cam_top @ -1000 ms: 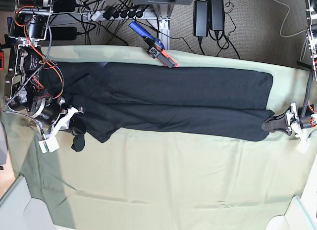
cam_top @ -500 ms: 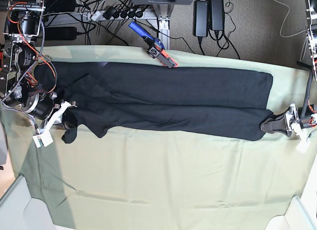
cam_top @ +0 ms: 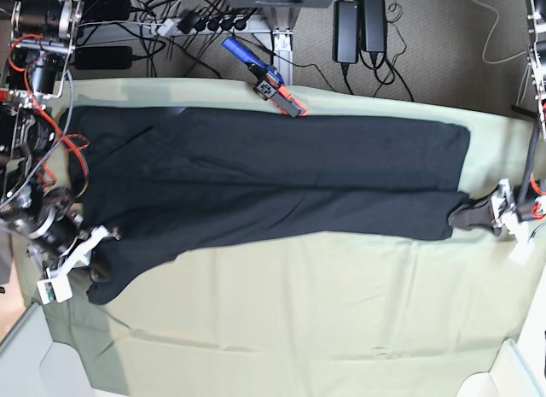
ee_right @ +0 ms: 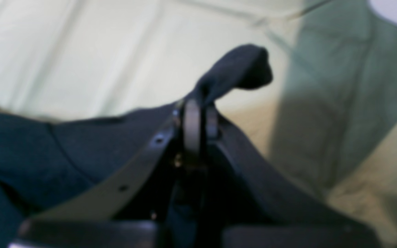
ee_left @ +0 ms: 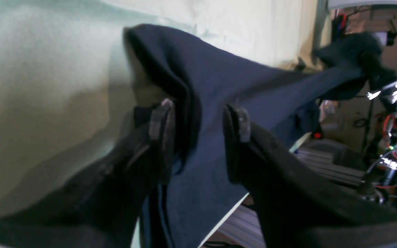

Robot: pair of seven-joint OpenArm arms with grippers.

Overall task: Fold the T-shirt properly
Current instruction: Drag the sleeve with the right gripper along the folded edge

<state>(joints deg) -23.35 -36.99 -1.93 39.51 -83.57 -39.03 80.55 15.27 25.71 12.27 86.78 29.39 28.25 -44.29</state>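
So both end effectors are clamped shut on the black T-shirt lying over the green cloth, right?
Not quite. Only the right end effector is clamped shut on the T-shirt. The left wrist view shows the left end effector with its jaws apart, the shirt's edge lying loose between them. The shirt does lie over the green cloth.

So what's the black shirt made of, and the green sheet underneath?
The T-shirt looks like soft matte cotton knit: no shine, and it drapes in loose folds. The green sheet seems a thin woven cloth, matte too, lying in shallow creases. Neither is certain from looks alone.
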